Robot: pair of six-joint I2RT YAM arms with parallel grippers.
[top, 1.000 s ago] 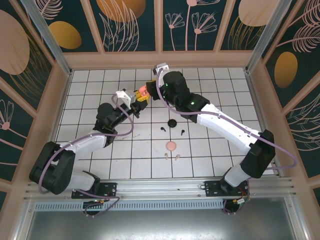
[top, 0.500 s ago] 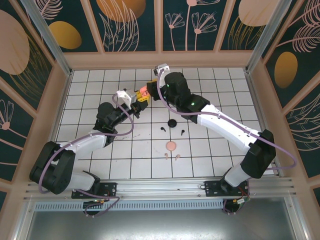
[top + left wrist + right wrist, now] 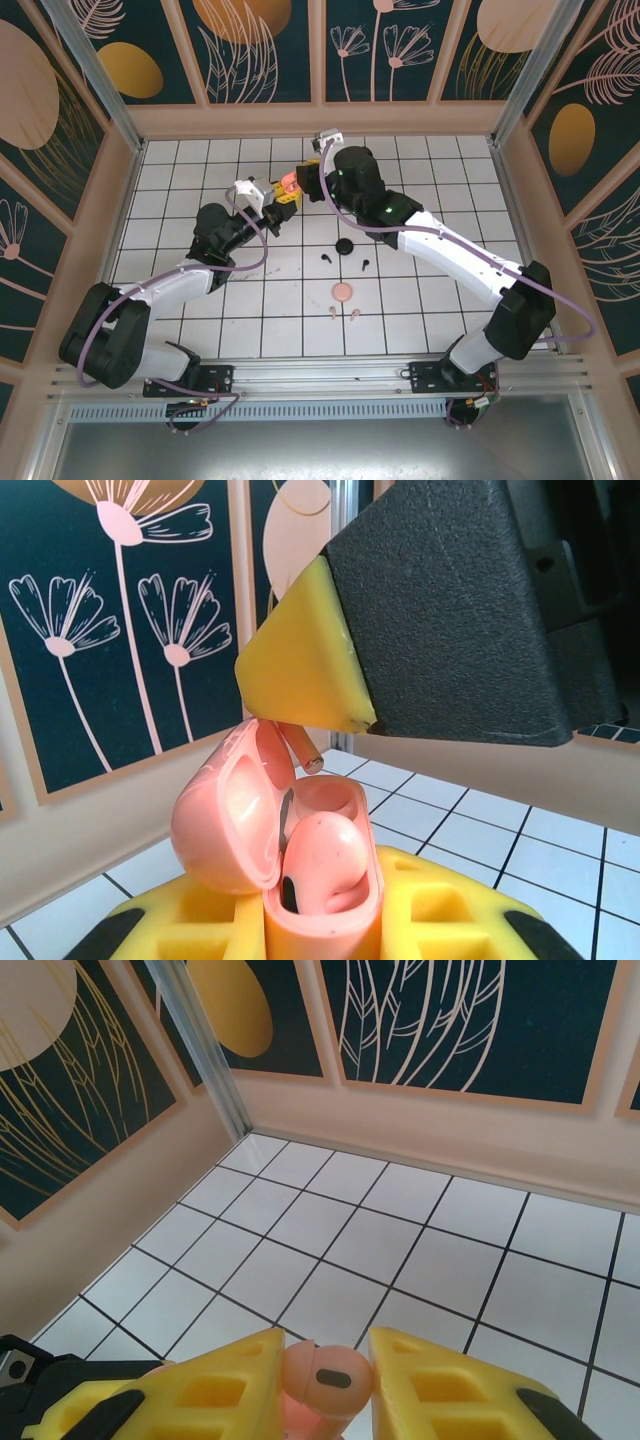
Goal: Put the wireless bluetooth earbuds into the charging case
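Low centre on the bench (image 3: 420,310), two pink earbuds (image 3: 332,312) lie loose, with two black earbuds (image 3: 326,257) just above them. Higher up, my left gripper (image 3: 284,197) clenches an open pink charging case (image 3: 225,820) with one earbud (image 3: 325,865) seated. My right gripper (image 3: 323,1360) pinches another pink earbud (image 3: 300,748) just over it.

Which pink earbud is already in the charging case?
The pink earbud seated in the open pink case held by the left gripper; the right gripper pinches another, two lie on the tiles.
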